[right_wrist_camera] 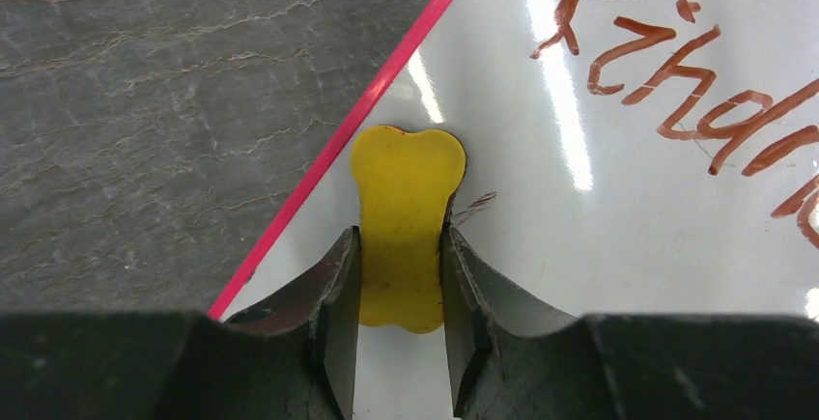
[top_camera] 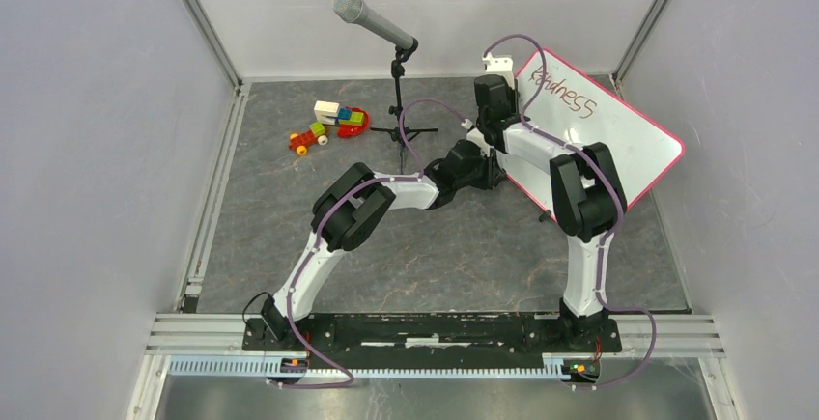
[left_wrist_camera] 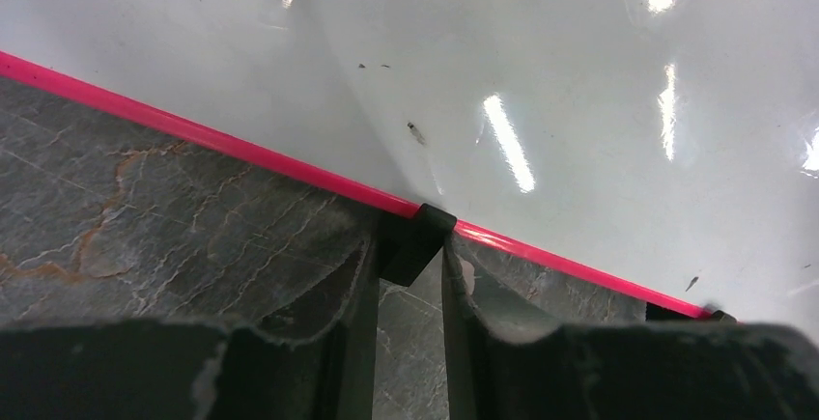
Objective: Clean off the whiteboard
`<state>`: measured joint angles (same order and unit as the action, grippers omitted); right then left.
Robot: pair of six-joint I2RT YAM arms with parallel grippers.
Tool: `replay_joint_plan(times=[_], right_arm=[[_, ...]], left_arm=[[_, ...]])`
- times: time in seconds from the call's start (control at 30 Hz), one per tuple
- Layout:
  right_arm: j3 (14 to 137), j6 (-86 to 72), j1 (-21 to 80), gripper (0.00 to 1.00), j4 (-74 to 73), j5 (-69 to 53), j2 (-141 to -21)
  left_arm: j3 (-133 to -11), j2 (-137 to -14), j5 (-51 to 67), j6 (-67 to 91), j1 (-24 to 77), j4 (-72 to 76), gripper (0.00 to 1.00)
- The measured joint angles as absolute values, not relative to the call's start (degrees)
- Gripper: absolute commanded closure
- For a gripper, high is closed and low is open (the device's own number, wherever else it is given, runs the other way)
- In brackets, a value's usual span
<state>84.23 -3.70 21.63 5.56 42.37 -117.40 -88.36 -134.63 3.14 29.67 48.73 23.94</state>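
The whiteboard [top_camera: 618,140] lies tilted at the back right, with a pink-red frame and red-brown writing [top_camera: 568,97] near its far end. My right gripper [top_camera: 495,92] is over the board's far left part. In the right wrist view it [right_wrist_camera: 401,241] is shut on a yellow bone-shaped eraser [right_wrist_camera: 406,198], which rests on the white surface beside the pink edge [right_wrist_camera: 338,154], left of the writing [right_wrist_camera: 676,82]. My left gripper [top_camera: 494,171] is at the board's near-left edge. In the left wrist view its fingers [left_wrist_camera: 359,285] close on a black foot clip [left_wrist_camera: 415,241] on the frame.
A microphone [top_camera: 375,22] on a small black tripod stand [top_camera: 401,130] is at the back centre. A colourful toy train [top_camera: 328,123] lies left of it. Grey walls and metal rails enclose the marbled grey table [top_camera: 435,256].
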Motion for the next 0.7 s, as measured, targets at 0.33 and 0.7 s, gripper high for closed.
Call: replay_joint_plan(times=[0.33, 0.7], right_arm=[[84.3, -0.5, 21.0, 0.66, 6.0, 44.2, -117.4], [83.5, -2.1, 13.9, 0.65, 7.3, 42.3, -112.6]], left_arm=[[-88.5, -134.6, 3.0, 29.5, 48.8, 23.8, 0.98], [-88.9, -135.0, 2.0, 29.3, 48.7, 24.1, 0.98]])
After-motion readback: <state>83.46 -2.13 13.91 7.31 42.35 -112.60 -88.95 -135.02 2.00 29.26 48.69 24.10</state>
